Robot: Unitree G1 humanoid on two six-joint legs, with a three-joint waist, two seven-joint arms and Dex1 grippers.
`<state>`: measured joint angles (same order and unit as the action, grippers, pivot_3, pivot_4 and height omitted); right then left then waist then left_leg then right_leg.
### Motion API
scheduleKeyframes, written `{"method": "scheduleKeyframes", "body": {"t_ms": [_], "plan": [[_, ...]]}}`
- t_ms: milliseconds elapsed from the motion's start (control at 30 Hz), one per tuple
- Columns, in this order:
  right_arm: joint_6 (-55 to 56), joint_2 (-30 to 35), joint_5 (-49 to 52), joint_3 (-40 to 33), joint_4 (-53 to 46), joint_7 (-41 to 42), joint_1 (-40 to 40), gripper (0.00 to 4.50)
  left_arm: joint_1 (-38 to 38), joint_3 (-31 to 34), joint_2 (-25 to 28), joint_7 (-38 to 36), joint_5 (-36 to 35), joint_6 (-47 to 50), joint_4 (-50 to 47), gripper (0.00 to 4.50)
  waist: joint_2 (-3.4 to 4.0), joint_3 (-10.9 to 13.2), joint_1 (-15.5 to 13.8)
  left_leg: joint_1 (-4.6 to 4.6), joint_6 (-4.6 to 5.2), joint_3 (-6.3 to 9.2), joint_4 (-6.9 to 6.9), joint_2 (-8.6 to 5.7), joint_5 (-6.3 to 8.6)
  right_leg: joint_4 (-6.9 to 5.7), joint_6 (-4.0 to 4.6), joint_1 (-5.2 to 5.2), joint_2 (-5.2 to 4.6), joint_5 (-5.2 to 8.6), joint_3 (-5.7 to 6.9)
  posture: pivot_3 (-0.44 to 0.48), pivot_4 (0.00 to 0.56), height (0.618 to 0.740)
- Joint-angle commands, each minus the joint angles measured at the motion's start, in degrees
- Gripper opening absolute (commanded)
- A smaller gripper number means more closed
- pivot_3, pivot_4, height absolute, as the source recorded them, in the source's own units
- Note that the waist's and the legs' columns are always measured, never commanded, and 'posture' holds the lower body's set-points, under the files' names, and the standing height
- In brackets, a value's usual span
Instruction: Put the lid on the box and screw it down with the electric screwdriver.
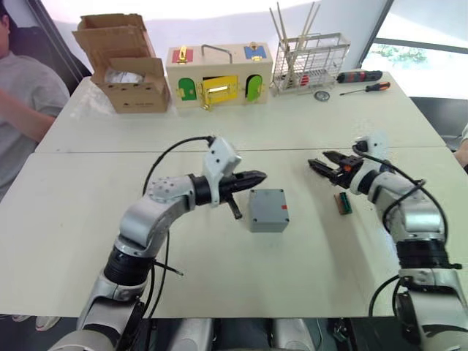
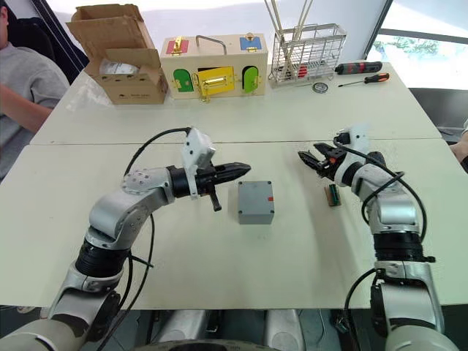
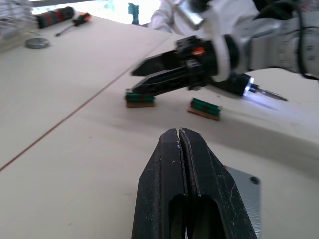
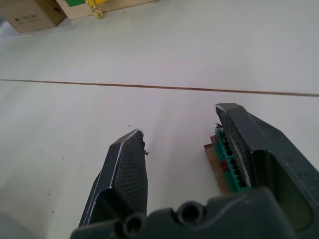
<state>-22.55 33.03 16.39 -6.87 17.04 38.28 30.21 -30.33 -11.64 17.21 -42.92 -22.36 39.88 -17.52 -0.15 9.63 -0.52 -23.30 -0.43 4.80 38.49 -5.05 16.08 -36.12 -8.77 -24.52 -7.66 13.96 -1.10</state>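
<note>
Box point(image 1: 268, 210) sits at frame centre on the near table point(image 1: 66, 219), left gripper point(image 1: 257, 178) just upper left of it. Right gripper point(image 1: 316, 164) to the right, terminal block point(image 1: 343, 203) below it. Along the top: carton point(image 1: 124, 62) upper left, latch box point(image 1: 218, 75) centre, wire rack point(image 1: 310, 62) then screwdrivers point(image 1: 363, 82) upper right (far table).

the box point(image 3: 244, 194) sits just lower right of the left gripper point(image 3: 180, 137) (fingers pressed together).
</note>
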Motion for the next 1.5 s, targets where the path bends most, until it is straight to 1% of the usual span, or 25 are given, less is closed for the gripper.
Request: {"method": "scheduleKeyframes", "body": {"t_ms": [33,267,400,467,600,933,1067,1133,1167,1500], "plan": [[2.94,-0.54,-1.54,-0.47,1.76,-1.58,2.46,2.74,-0.08,0.07,-0.71,0.66,-2.05,0.82,-3.10,0.00,0.00,0.00,0.05,0.00,0.00,-0.01,0.00,0.00,0.00,0.00,0.00,0.00,0.00,0.00,0.00,0.000,0.150,0.734],[5.06,-1.35,-3.87,0.34,6.29,-2.59,4.36,2.74,1.45,-1.50,1.50,-0.54,-3.79,2.68,-5.87,0.00,0.00,0.00,0.35,0.00,0.00,0.00,-0.01,0.00,0.00,0.00,0.00,0.00,0.01,0.00,0.00,0.000,0.150,0.734],[5.77,-1.32,-5.00,0.88,8.78,-2.61,5.43,2.74,2.23,-1.05,2.89,-0.21,-3.52,2.51,-6.64,0.00,0.01,0.00,0.51,0.00,0.00,0.00,-0.02,0.00,0.00,0.01,0.00,0.00,0.01,0.00,0.00,0.000,0.150,0.734],[6.19,-1.24,-5.34,1.01,9.64,-2.44,5.76,2.74,2.40,-1.07,3.88,-0.14,-3.08,2.16,-6.88,0.00,0.01,0.00,0.53,0.00,0.00,0.00,-0.02,0.00,0.00,0.01,0.00,0.00,0.01,0.00,-0.01,0.000,0.150,0.734],[7.21,-1.60,-5.63,1.11,11.98,-2.26,7.01,2.74,2.28,-1.92,6.95,0.34,-0.01,0.55,-6.44,0.00,0.01,0.00,0.95,0.00,0.00,0.00,-0.04,-0.01,0.00,0.01,0.00,0.00,0.01,0.00,0.00,0.000,0.150,0.734],[9.28,-3.33,-6.50,1.46,15.55,-2.08,9.13,2.74,2.92,-1.55,7.33,0.78,0.09,0.37,-5.97,0.00,0.01,0.00,1.30,0.01,0.00,0.01,-0.12,0.00,0.00,0.04,0.00,-0.01,0.00,0.00,0.00,0.000,0.150,0.734],[9.86,-3.67,-6.63,1.31,16.32,-2.28,9.45,1.53,3.10,-1.58,7.20,1.02,0.22,0.47,-6.02,0.00,0.01,0.00,1.28,0.01,0.00,0.01,-0.12,0.00,0.00,0.04,0.00,-0.02,0.00,0.00,0.00,0.000,0.150,0.734],[9.99,-3.88,-6.43,1.17,16.28,-2.25,9.49,0.44,3.24,-1.67,7.11,1.12,0.40,0.40,-5.85,0.00,0.01,0.00,1.32,0.01,0.00,0.01,-0.12,0.00,0.00,0.04,0.00,-0.02,0.00,0.00,-0.01,0.000,0.150,0.734],[10.04,-3.90,-6.47,1.20,16.26,-2.26,9.49,0.05,3.31,-1.75,7.10,1.13,0.53,0.32,-5.74,0.00,0.01,0.00,1.33,0.01,0.00,0.01,-0.12,0.00,0.00,0.04,0.00,-0.02,0.00,0.00,-0.01,0.000,0.150,0.734],[9.46,-3.64,-6.05,0.32,14.78,-3.07,9.22,0.05,3.60,-1.17,7.39,1.83,1.47,-1.29,-3.81,0.00,0.01,-0.01,1.32,0.01,-0.01,0.01,-0.13,0.00,0.00,0.04,0.00,-0.02,0.00,0.00,-0.01,0.000,0.150,0.734]]}}
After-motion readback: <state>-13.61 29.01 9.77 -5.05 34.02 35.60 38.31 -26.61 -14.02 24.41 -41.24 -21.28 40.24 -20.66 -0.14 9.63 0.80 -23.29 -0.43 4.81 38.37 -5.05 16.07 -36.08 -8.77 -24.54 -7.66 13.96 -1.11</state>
